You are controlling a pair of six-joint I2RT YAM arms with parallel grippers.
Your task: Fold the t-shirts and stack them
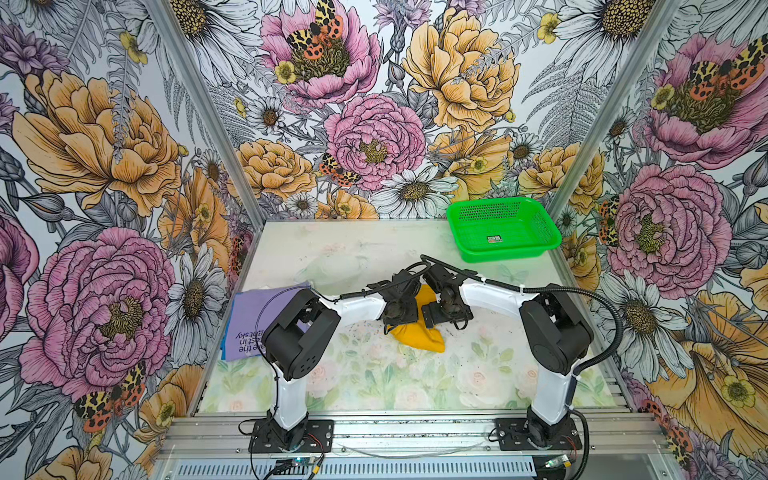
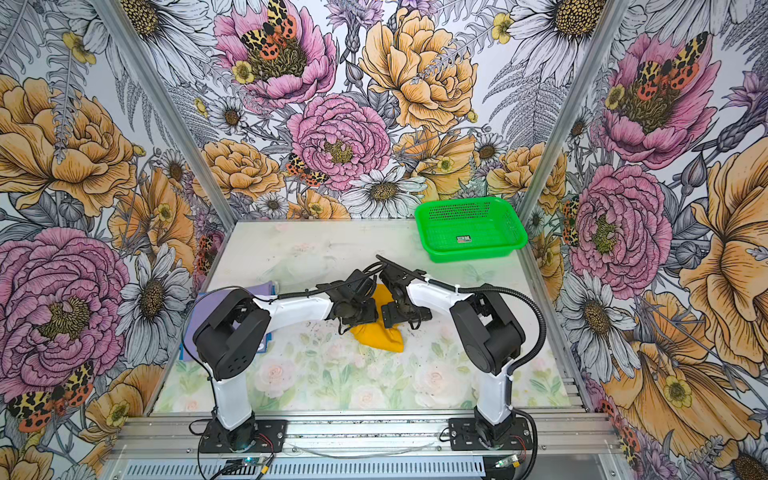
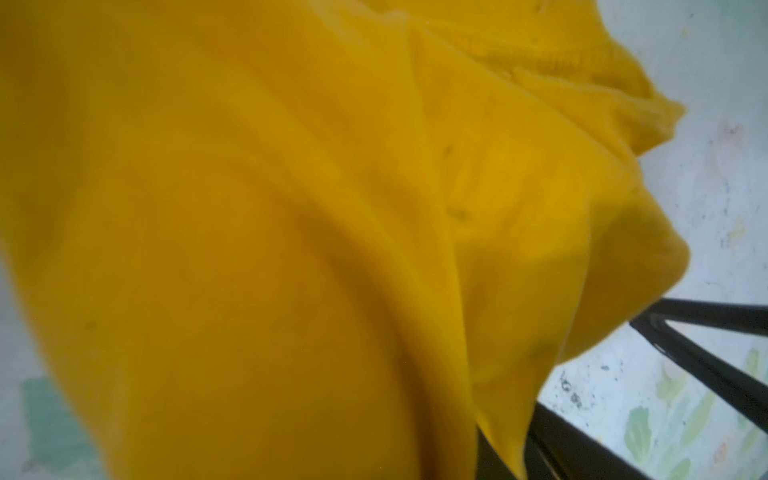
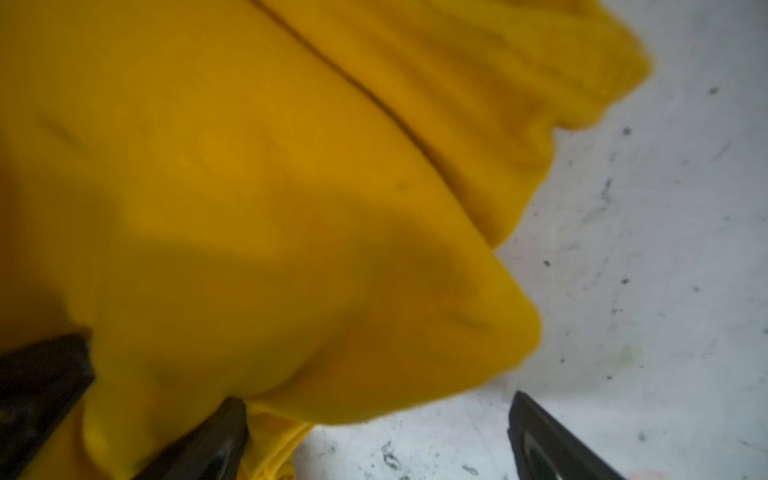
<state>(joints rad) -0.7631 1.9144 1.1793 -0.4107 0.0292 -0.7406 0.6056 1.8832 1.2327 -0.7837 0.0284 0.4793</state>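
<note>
Basket (image 1: pixel 511 251), far right corner: one small sticker (image 1: pixel 494 239), unreadable.
Lavender tee (image 1: pixel 249 320), left side: print partly reads "the", "sky".
Yellow tee (image 1: pixel 419 338), centre, bunched.
Left gripper (image 1: pixel 400 309), on the yellow tee: grip cannot be told.
Right gripper (image 4: pixel 376 411): jaws wide apart, holding nothing.

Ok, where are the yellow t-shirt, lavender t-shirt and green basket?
yellow t-shirt (image 1: pixel 419 338), in a top view, bunched near end
lavender t-shirt (image 1: pixel 249 316), in a top view, plain flat part
green mesh basket (image 1: pixel 511 252), in a top view, front wall
</note>
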